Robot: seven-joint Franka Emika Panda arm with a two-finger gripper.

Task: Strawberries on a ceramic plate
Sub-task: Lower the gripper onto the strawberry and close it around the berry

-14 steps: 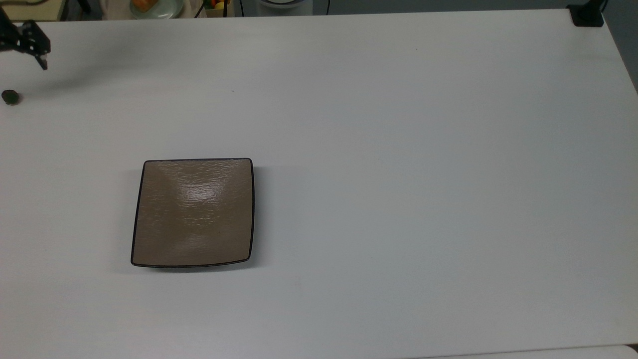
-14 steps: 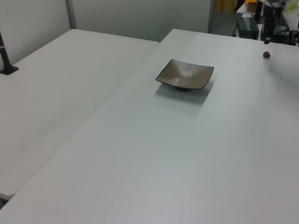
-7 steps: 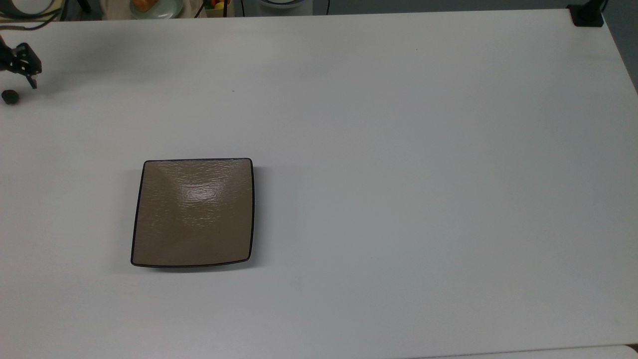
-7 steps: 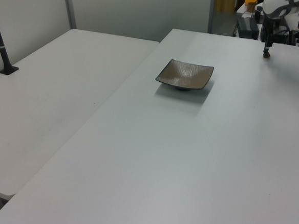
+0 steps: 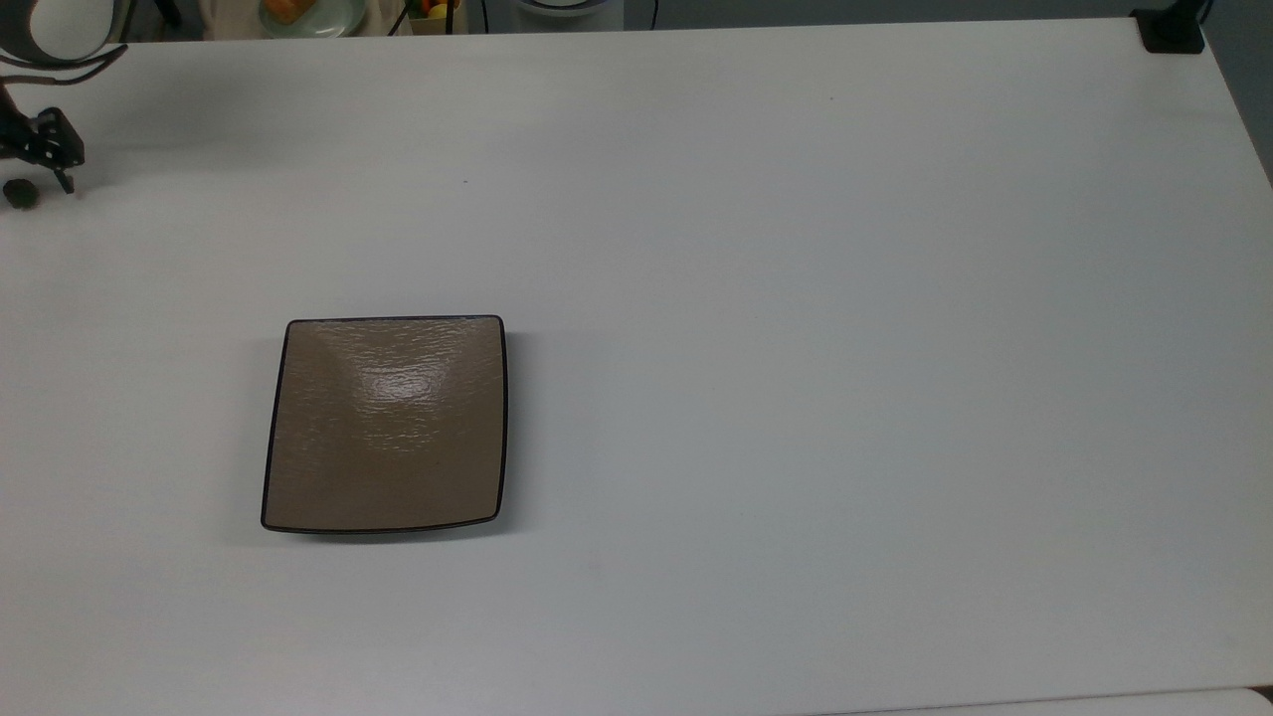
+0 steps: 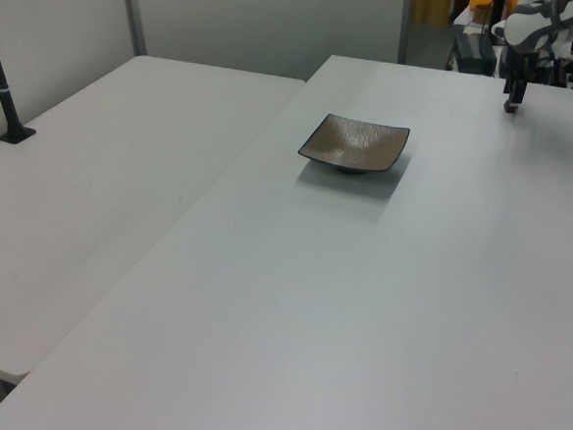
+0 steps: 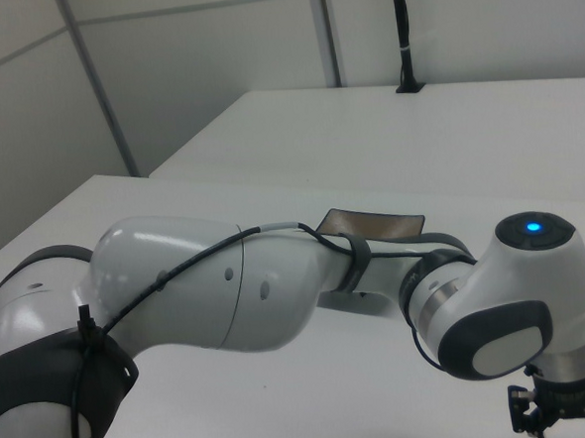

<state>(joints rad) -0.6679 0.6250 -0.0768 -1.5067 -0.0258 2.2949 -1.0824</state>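
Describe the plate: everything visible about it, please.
The plate is square with slightly curved sides and rounded corners, tan-brown and glossy, edged by a thin black rim. Its surface looks rippled and catches a bright reflection near the middle. It seems ceramic. In the left view it sits level on a small dark foot, corners lifting a little, casting a soft shadow on the white table. Nothing lies on it and nothing but the table touches it. In the right view a strip of it shows behind the arm.

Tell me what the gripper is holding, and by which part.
Nothing is held. The strawberry lies on the table beside the gripper.
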